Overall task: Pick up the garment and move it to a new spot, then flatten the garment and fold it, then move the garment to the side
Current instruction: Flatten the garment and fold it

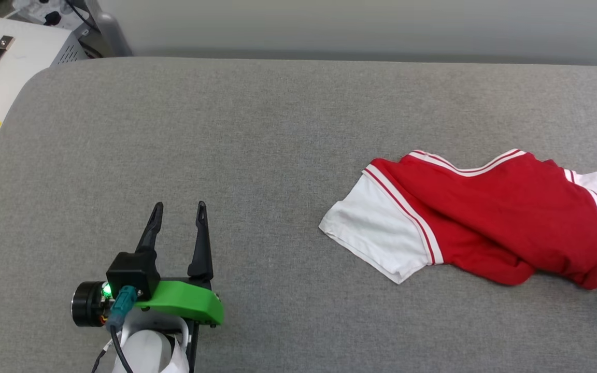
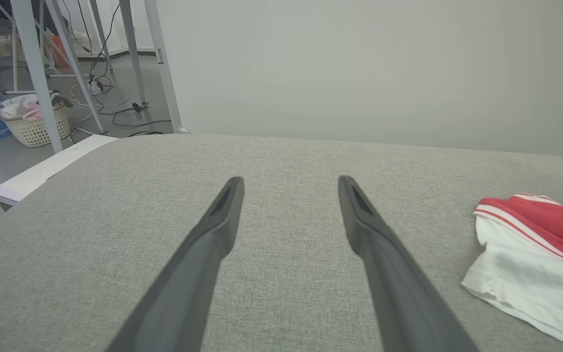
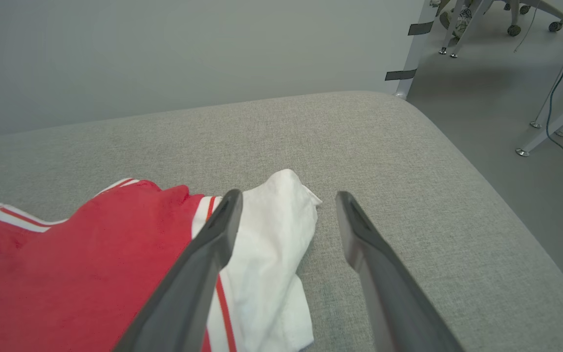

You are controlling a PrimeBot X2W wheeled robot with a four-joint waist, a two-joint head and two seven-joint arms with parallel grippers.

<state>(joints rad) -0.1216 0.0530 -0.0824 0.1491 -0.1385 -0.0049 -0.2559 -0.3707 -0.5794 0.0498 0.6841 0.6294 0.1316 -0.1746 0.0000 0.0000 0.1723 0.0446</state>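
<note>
The garment (image 1: 490, 217) is a red shirt with white sleeves and striped trim, lying rumpled on the right side of the grey padded table (image 1: 257, 155). Its lettering is hidden. My left gripper (image 1: 179, 207) stands open over bare table at the lower left, well apart from the shirt; in the left wrist view its fingers (image 2: 289, 183) spread wide with the garment (image 2: 530, 244) off to the right. In the right wrist view my right gripper (image 3: 286, 198) is open above the garment's (image 3: 81, 264) white sleeve (image 3: 274, 234), holding nothing.
A white equipment box (image 1: 3, 67) with a black strap sits past the table's far left corner. In the left wrist view, metal frame legs (image 2: 37, 78), cables and a laundry basket (image 2: 34, 124) stand on the floor. The table's right edge (image 3: 457, 161) drops to the floor with more legs.
</note>
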